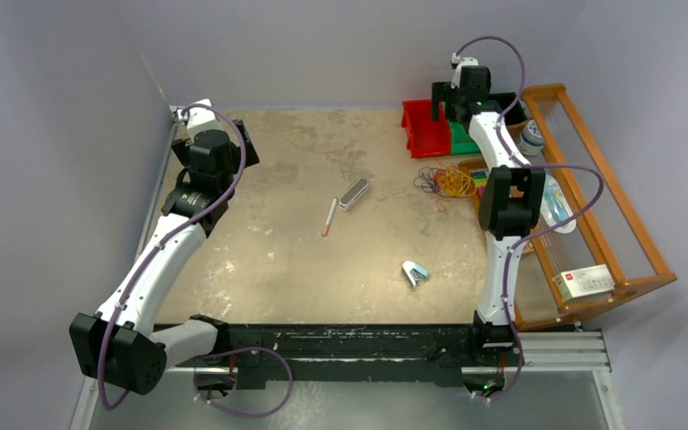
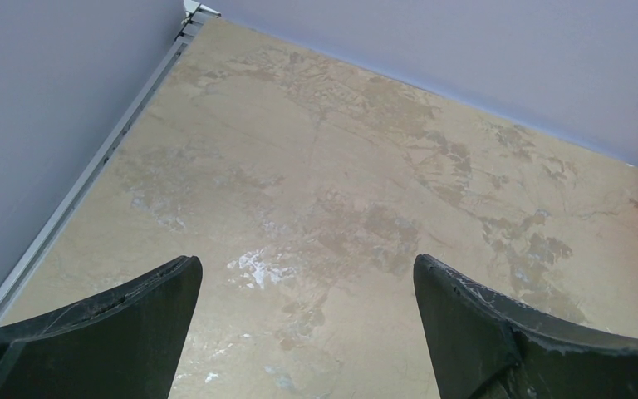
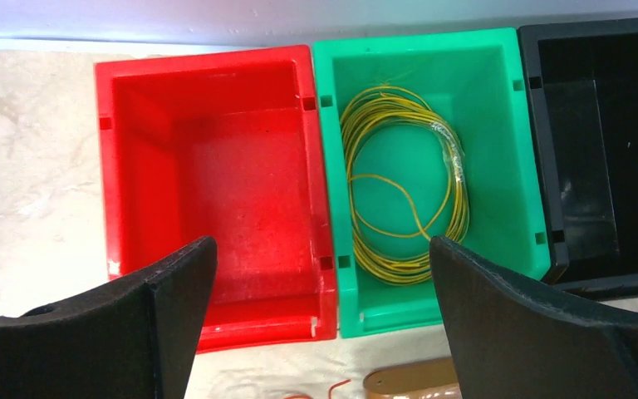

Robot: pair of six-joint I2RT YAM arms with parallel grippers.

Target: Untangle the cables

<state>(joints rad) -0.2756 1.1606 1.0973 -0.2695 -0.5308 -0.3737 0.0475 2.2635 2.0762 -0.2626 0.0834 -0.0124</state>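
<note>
Yellow, purple and red-orange cables (image 1: pixel 448 182) lie knotted in one roundish heap on the table (image 1: pixel 278 260), right side, just nearer than the red bin (image 1: pixel 421 139). Right gripper (image 3: pixel 322 249), gaping and empty over that bin's edge, is closest. One yellow coil (image 3: pixel 399 268) sits in the green bin (image 3: pixel 507 125). Left gripper (image 2: pixel 307 266), equally wide and empty, hangs far left.

No text can be read anywhere. The red-and-white box (image 1: pixel 585 281) at the near right carries markings too small to make out

Tabletop (image 1: pixel 260 260) open at left (bins (image 1: pixel 425 134), cables (image 1: pixel 448 182), rack (image 1: pixel 615 182) crowd right).
</note>
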